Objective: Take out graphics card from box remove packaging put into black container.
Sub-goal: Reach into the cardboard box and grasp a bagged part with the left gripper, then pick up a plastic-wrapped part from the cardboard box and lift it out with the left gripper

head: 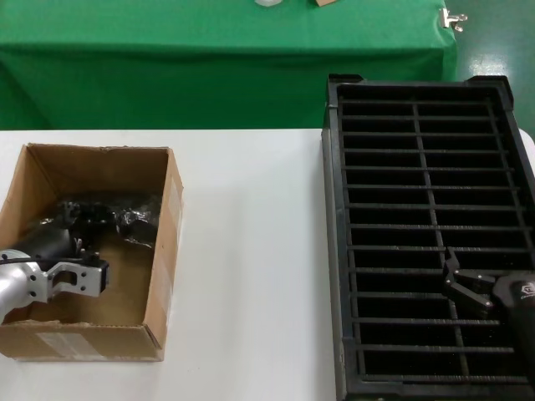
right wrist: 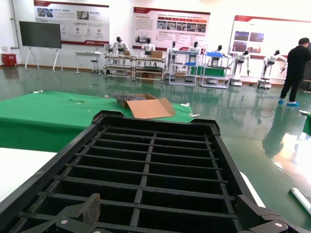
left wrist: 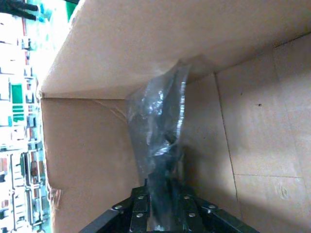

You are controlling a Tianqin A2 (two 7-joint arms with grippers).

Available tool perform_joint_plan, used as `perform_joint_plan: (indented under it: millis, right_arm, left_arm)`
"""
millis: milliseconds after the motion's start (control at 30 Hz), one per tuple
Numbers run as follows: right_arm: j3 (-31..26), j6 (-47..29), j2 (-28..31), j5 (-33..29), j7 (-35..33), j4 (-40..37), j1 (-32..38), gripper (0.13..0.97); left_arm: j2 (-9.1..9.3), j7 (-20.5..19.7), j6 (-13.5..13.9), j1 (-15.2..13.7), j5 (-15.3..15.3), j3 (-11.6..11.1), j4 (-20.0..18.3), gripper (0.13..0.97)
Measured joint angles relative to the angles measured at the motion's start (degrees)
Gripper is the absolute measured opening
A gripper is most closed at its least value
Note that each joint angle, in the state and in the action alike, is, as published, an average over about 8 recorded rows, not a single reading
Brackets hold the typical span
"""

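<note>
The brown cardboard box [head: 172, 219] stands open-topped on the left of the table. My left gripper [head: 90, 219] reaches down into it. In the left wrist view its fingers [left wrist: 138, 206] are closing on the crinkly translucent packaging [left wrist: 158, 121], which stands up against the box wall [left wrist: 146, 48]. A dark shape shows inside the bag; the graphics card itself is hidden. The packaging [head: 127, 219] looks dark and shiny from the head. The black container [head: 334, 251] with its ribbed slots fills the right side. My right gripper [head: 456, 280] hovers open over its near slots [right wrist: 155, 174], holding nothing.
The white table [head: 251, 267] lies between box and crate. Behind it is a green-clothed table [head: 209, 58] with a metal clip [head: 454, 20] at its corner. The right wrist view shows another open carton [right wrist: 148, 108] on green cloth and a person [right wrist: 296, 68] far off.
</note>
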Motion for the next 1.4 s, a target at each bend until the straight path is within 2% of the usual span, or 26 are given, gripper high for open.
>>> perform_joint_plan:
  millis: [267,433,567,700,900,1067,1233,1400]
  right_arm:
    - [0.0,0.0,0.0,0.0,0.0,0.0,0.0,0.966]
    - [0.0,0.0,0.0,0.0,0.0,0.0,0.0,0.966]
    - [0.0,0.0,0.0,0.0,0.0,0.0,0.0,0.966]
    - [0.0,0.0,0.0,0.0,0.0,0.0,0.0,0.966]
    - [0.0,0.0,0.0,0.0,0.0,0.0,0.0,0.966]
    - [0.0,0.0,0.0,0.0,0.0,0.0,0.0,0.966]
    - [0.0,0.0,0.0,0.0,0.0,0.0,0.0,0.966]
    - [0.0,0.0,0.0,0.0,0.0,0.0,0.0,0.966]
  left_arm:
    - [-0.22,1.12,-0.18,0.68,-1.64,-1.31,-1.19,0.195]
    - [-0.38,2.09,-0.27,1.47,-2.89,-2.58,-2.71,0.169]
    - [-1.17,1.64,-0.48,2.81,-3.3,-3.3,-5.36,0.143]
    - [-2.63,-0.45,-0.99,5.02,-3.1,-3.78,-9.7,0.141]
    - [-5.85,-7.53,-2.56,9.72,-1.04,-4.31,-19.01,0.139]
    - [-9.01,-16.65,-4.12,15.35,2.77,-6.3,-29.61,0.139]
    - [-11.15,-26.59,-4.63,22.26,7.9,-11.43,-41.95,0.139]
    - [-12.25,-35.55,-3.14,29.63,12.69,-17.49,-54.46,0.139]
